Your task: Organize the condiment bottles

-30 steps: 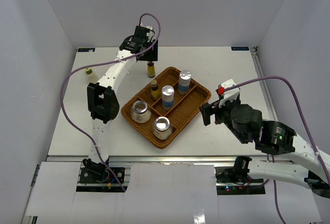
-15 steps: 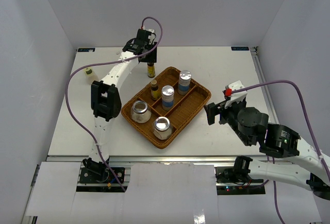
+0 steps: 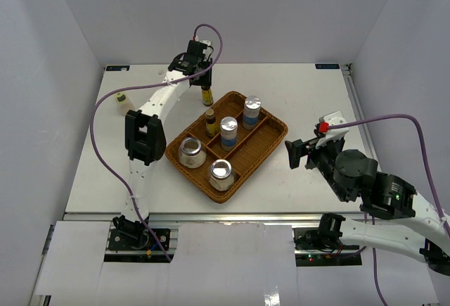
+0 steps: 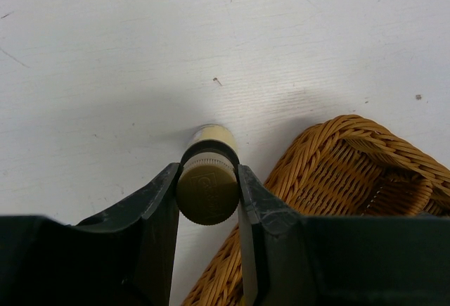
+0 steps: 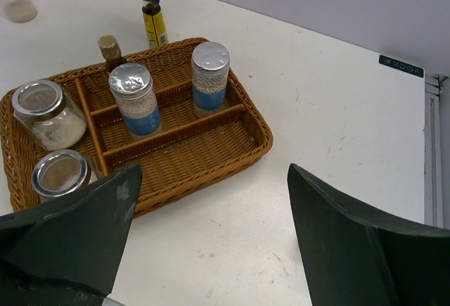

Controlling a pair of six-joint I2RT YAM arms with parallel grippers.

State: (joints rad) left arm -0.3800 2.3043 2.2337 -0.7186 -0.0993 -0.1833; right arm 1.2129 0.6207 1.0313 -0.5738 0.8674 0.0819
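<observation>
My left gripper is shut on the cap of a slim dark amber bottle, which stands upright just beyond the woven tray's far left rim. In the left wrist view the olive cap is pinched between both fingers, with the tray rim to the right. In the tray stand another slim amber bottle, two silver-capped blue-labelled cylinders and two squat silver-lidded jars. A small yellow-capped bottle stands at far left. My right gripper is open and empty, right of the tray.
The tray has long dividers between its compartments. The left arm's purple cable loops over the table's left side. The table's right edge rail runs behind my right arm.
</observation>
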